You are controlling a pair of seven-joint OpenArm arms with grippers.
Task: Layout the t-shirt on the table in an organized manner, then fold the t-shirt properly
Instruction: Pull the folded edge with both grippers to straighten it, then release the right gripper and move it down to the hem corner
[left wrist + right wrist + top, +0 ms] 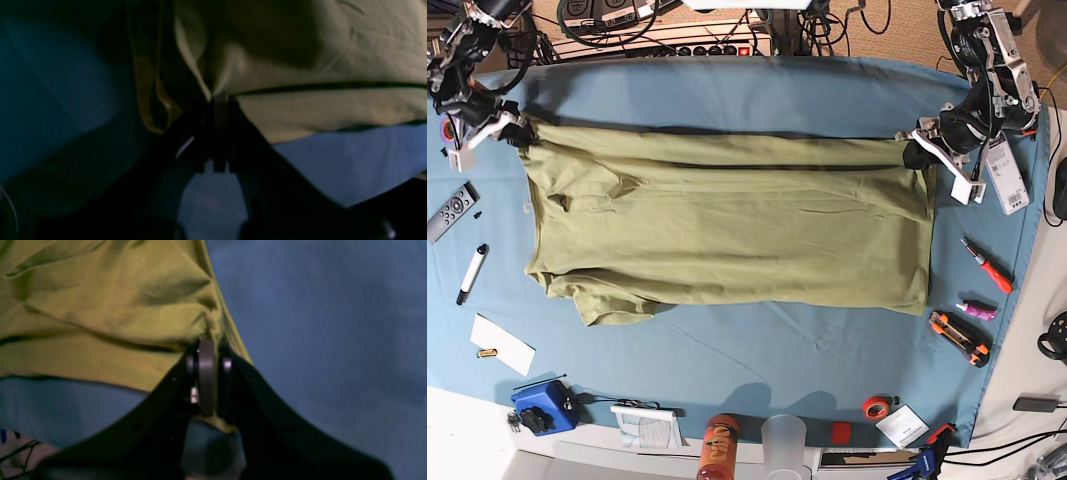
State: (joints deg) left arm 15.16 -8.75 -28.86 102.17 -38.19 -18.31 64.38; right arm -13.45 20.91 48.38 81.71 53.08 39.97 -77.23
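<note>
The olive t-shirt (727,220) lies stretched wide across the teal table (757,90), sleeves toward the base view's left and hem toward its right. My left gripper (915,150) is shut on the shirt's far right corner; in the left wrist view the gripper (218,98) pinches a fold of the t-shirt (317,50) above the table (350,160). My right gripper (517,130) is shut on the far left corner; in the right wrist view the gripper (208,343) clamps the t-shirt (100,306) edge over the table (317,323).
On the left lie a remote (449,212), a marker (471,272) and a white paper (502,343). A blue box (539,405), orange bottle (717,448), clear cup (785,440) and red tape roll (875,407) line the front edge. An orange screwdriver (987,265) and utility knife (959,338) lie right.
</note>
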